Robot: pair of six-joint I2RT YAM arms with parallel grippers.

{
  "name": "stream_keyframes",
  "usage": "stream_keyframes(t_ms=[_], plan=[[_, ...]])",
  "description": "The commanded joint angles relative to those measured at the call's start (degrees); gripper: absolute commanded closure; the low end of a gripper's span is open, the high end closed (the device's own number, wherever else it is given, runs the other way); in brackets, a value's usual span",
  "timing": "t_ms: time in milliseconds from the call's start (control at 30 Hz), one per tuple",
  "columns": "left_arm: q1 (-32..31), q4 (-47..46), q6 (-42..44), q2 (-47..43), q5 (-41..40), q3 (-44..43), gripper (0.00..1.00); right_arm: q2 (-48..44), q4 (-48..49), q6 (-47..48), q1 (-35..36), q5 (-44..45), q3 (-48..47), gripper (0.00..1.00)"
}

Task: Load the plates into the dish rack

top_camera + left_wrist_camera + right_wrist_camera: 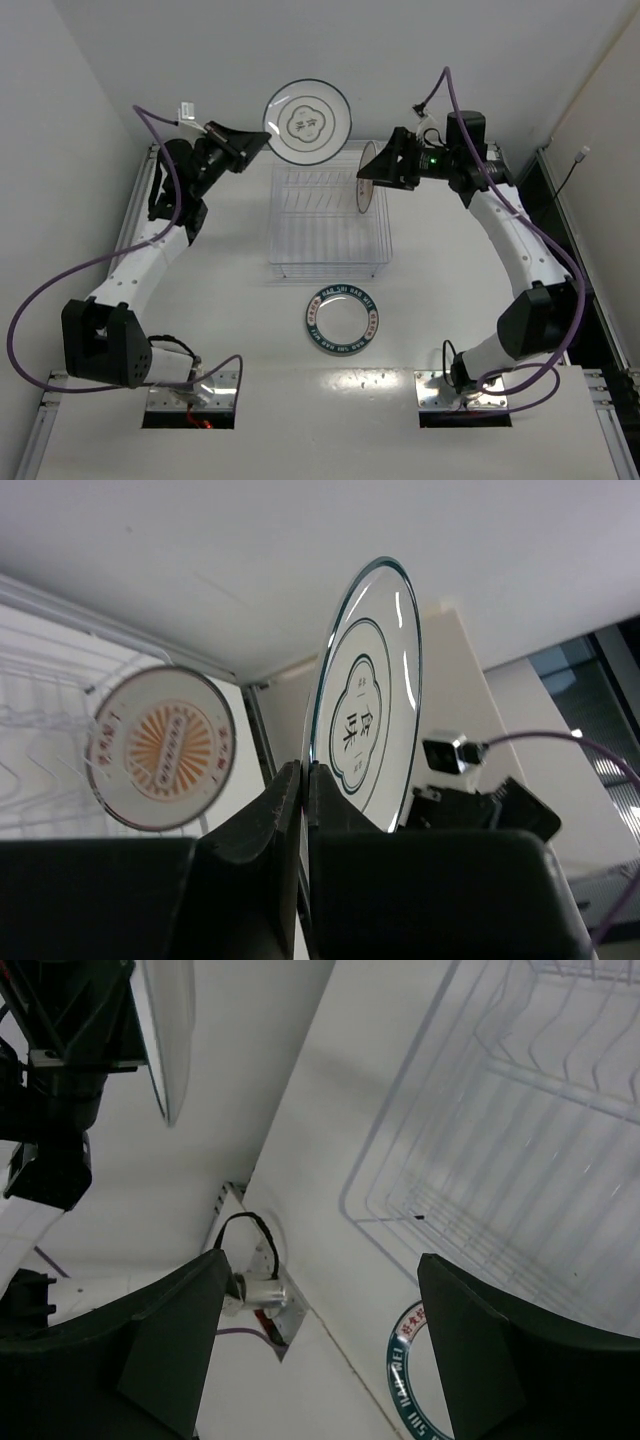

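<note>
1. Left gripper (305, 772): jaws pinched narrow on the lower edge of the black-rimmed plate (368, 695); holds it aloft, face toward the overhead camera, just past the far side of the dish rack (328, 215).
2. Right gripper (322, 1265): jaws spread wide; frames rack wires and table (230, 320) in the gap; hovers over the rack's far right corner.
3. Orange-banded plate (366, 176): stands on edge at that same corner of the rack, just beside the right gripper; cannot tell whether touching the fingers.
4. Teal lettered plate (343, 319): lies flat on the table, near the rack's near side, well apart from both grippers.
5. Dish rack: sits mid-table, between the two arms.
</note>
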State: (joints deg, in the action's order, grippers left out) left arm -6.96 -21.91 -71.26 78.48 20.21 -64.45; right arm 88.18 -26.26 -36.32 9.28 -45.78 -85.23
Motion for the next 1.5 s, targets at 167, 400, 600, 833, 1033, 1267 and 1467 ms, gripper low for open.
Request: stream_keyframes(t_ms=[167,400,600,833,1033,1267,1467], plan=[[-7.89,1.87,-1.6,-5.96,0.89,0.99,1.0,-1.7,15.27,-7.45,1.26,-6.08,0.34,0.26],[-10.18,3.72,-1.6,-8.68,0.89,2.66,1.0,-0.55,16.86,-9.29,1.27,-6.6,-2.48,0.27],[-10.18,6.61,0.25,-10.53,0.36,2.66,1.0,-1.78,19.74,-10.44,1.27,-6.6,-0.03,0.31],[-9.65,3.37,-0.89,-9.83,4.57,2.66,1.0,-5.38,33.01,-21.05,1.27,-4.76,9.72,0.58],[-9.13,6.17,1.29,-6.77,10.46,-1.03,1.0,-4.69,31.19,-21.53,0.75,-0.9,9.56,1.0],[-4.3,45.49,15.25,-1.49,6.88,-16.22,0.11,0.13,1.07,-9.4,1.88,31.72,-6.76,1.0],[-0.43,57.67,19.5,-4.55,-4.38,-19.57,0.01,17.53,-26.19,1.14,10.47,62.68,-34.53,1.0]])
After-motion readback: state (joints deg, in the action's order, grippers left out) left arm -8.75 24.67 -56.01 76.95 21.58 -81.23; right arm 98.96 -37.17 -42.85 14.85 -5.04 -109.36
